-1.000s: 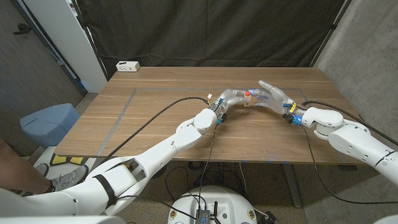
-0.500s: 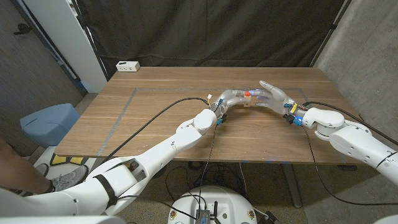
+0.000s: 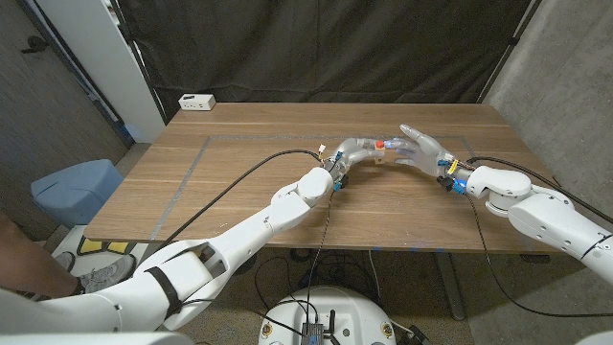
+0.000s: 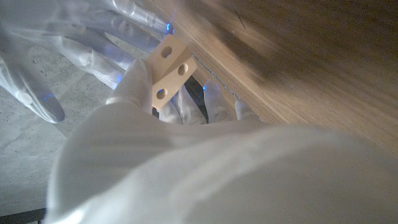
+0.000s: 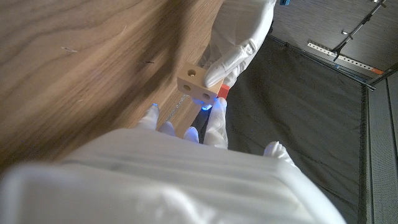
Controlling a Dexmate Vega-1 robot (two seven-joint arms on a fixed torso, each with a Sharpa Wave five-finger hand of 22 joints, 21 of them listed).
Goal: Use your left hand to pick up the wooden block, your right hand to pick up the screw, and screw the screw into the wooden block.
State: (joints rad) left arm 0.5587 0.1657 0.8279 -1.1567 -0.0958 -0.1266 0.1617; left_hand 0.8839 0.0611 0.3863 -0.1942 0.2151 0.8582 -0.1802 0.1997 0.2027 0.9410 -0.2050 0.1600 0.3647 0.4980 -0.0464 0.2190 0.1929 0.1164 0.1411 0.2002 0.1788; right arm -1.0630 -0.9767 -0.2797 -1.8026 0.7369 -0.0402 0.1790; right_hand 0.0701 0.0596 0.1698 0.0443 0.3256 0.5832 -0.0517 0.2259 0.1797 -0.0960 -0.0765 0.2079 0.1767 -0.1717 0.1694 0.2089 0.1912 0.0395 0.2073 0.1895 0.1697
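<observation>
Above the middle of the table my left hand [image 3: 356,150] holds the small pale wooden block [image 3: 384,159], which has round holes in its faces [image 4: 169,68] [image 5: 196,83]. The left hand's fingers [image 5: 239,43] press on the block from the far side. My right hand [image 3: 420,147] meets it from the right and reaches, open, toward the red-headed screw [image 3: 380,145] [image 5: 223,93] at the block's side, while its other fingers spread upward. The screw's shaft is hidden.
A white power strip [image 3: 196,102] lies at the table's far left corner. Grey tape lines [image 3: 192,165] mark the wooden table [image 3: 259,206]. Black cables run along both arms. A blue stool [image 3: 72,187] stands left of the table.
</observation>
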